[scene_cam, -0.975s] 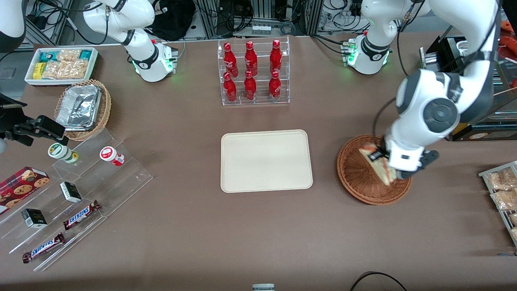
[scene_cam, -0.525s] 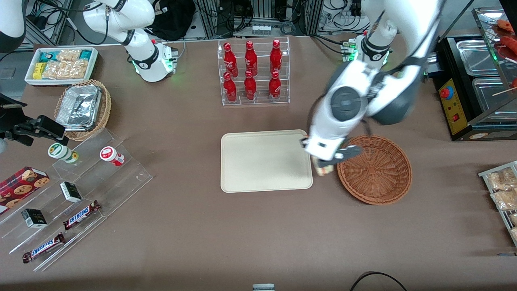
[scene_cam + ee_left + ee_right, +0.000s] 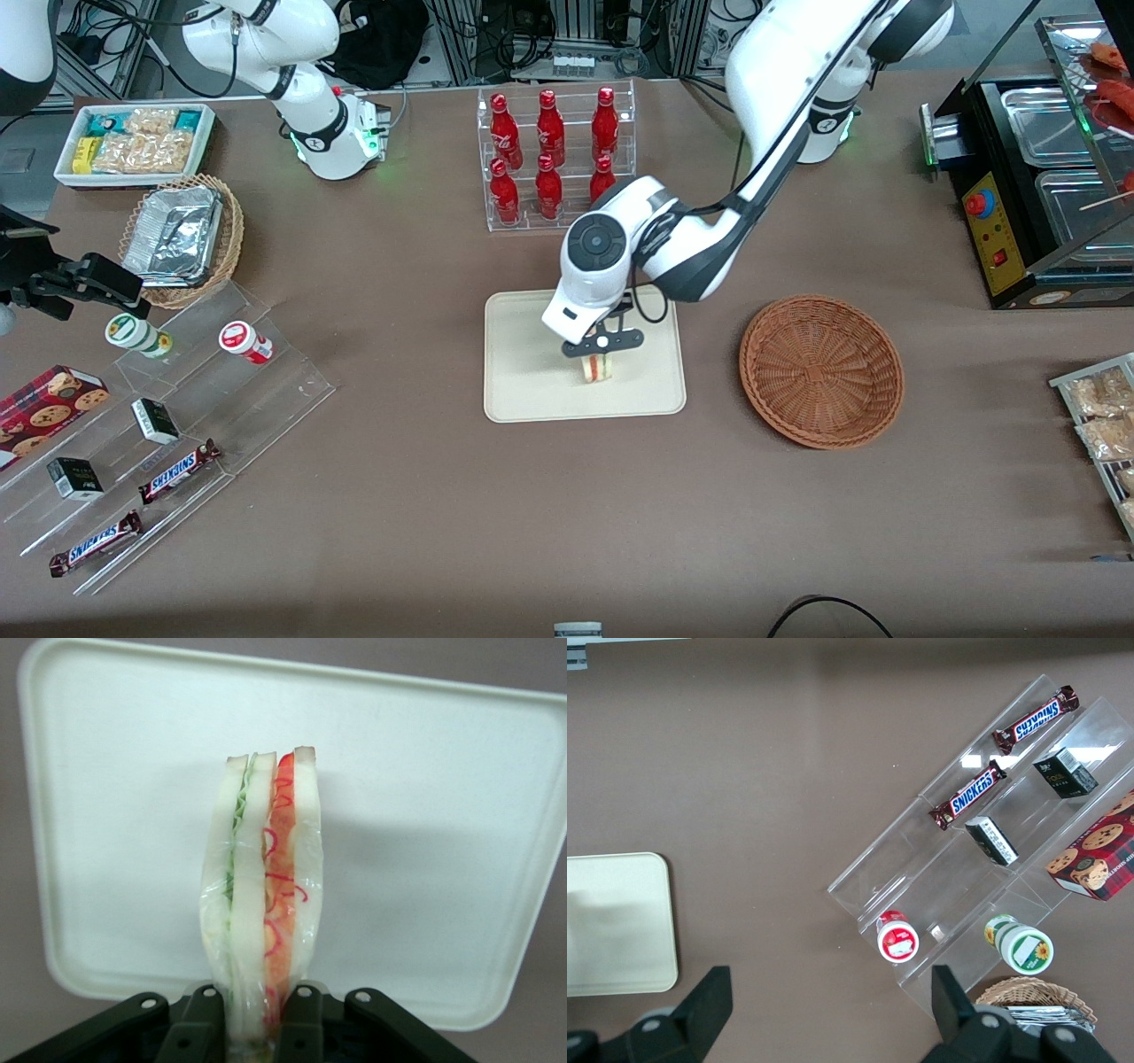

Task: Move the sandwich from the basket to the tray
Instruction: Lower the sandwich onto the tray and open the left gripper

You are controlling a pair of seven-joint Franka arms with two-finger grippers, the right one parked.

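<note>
The sandwich [image 3: 262, 904] is held on edge, clamped between the fingers [image 3: 301, 1019] of the tool [image 3: 601, 342], so that its red and green filling layers are turned toward the wrist camera and its flat bread faces are pressed by the pads. It is carried above the cream tray [image 3: 523, 390], over the part of the tray nearer the front camera; whether it is already touching the tray surface cannot be told. A release is judged to be the remaining step. The wicker basket [image 3: 821, 369] is left without its sandwich, beside the tray toward the working arm's end of the counter [image 3: 425, 496]. Farther off, a clear rack of red bottles [image 3: 551, 159] is seen.
</note>
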